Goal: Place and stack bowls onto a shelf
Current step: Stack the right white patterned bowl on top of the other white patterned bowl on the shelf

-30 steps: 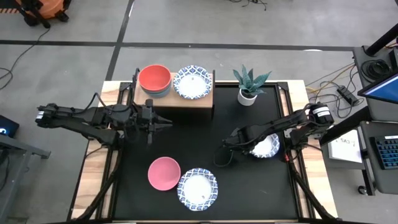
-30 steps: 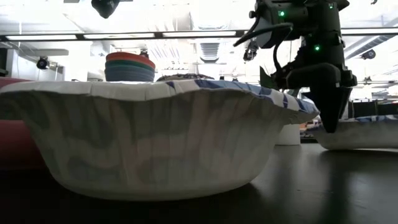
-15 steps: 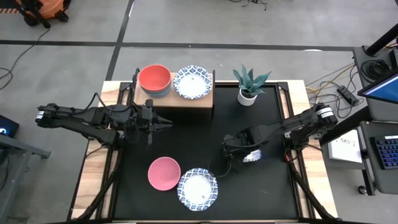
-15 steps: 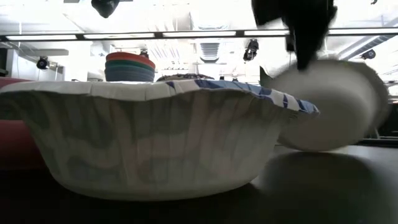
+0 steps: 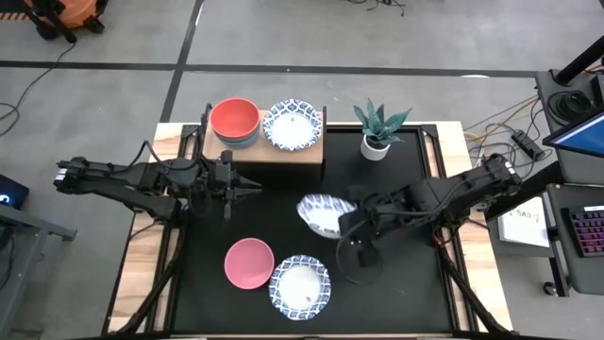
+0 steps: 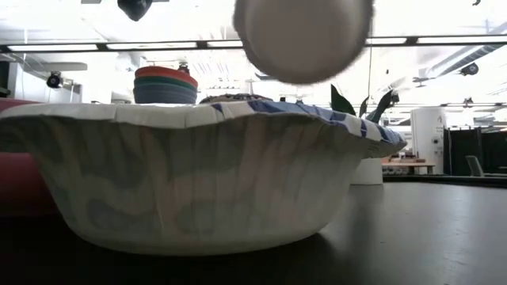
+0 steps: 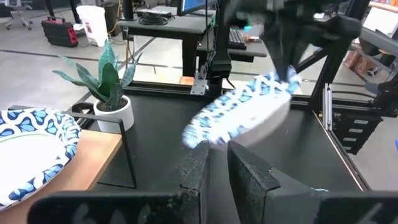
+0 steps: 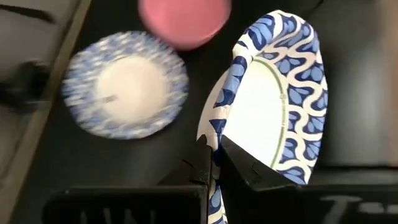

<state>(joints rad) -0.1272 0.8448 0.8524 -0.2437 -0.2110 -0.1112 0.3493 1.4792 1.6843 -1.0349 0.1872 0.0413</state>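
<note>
The left gripper (image 5: 253,186) waits over the black table (image 5: 396,293) near its left edge, just in front of the shelf (image 5: 283,151); jaws nearly together, empty. The shelf at the back edge carries the red-topped bowl stack (image 5: 234,121) and a patterned bowl (image 5: 292,125). Right gripper (image 5: 342,224) pinches a tilted patterned bowl's rim (image 5: 326,213) mid-table. Grey floor surrounds.

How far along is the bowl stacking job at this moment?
Done: a stack of plain bowls and one patterned bowl sit on the shelf. In hand: the right gripper carries a tilted patterned bowl above the table. Left: the pink bowl and another patterned bowl. The left gripper waits beside the shelf.
</note>
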